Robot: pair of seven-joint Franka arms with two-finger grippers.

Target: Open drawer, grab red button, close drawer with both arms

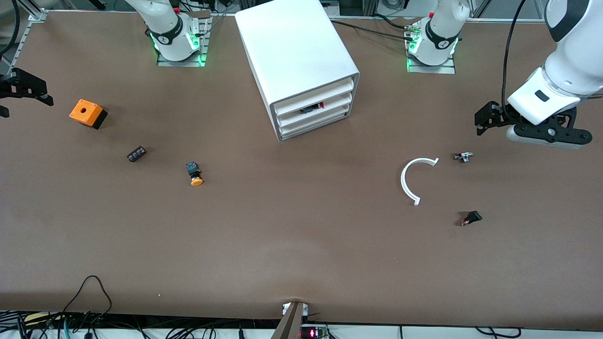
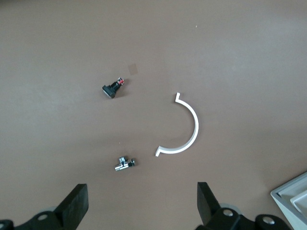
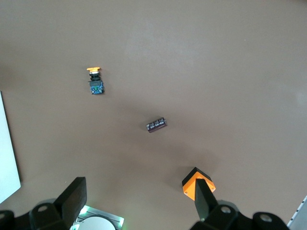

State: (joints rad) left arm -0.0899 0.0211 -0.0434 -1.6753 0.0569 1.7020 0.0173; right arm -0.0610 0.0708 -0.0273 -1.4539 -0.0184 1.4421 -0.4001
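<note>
Presently: boxy white plastic cabinet (image 1: pixel 301 61) mid-table, its shallow white middle drawer (image 1: pixel 313 107) barely ajar, the red-capped button (image 1: pixel 312 108) showing in the gap; left gripper (image 2: pixel 141 203) and right gripper (image 3: pixel 139 201) wide open, empty, over opposite table ends.

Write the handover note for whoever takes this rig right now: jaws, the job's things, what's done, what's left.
Left gripper: jaws open, empty, up over the table at the left arm's end, above the small metal part.
Right gripper: jaws open, empty, over the right arm's end, beside the orange cube.
Cabinet: the drawer is only slightly out; the button shows as red and black in its gap.
Done: nothing visible yet.
Left: pull the drawer out, take the button, shut the drawer. Ignore the orange-capped button.
</note>
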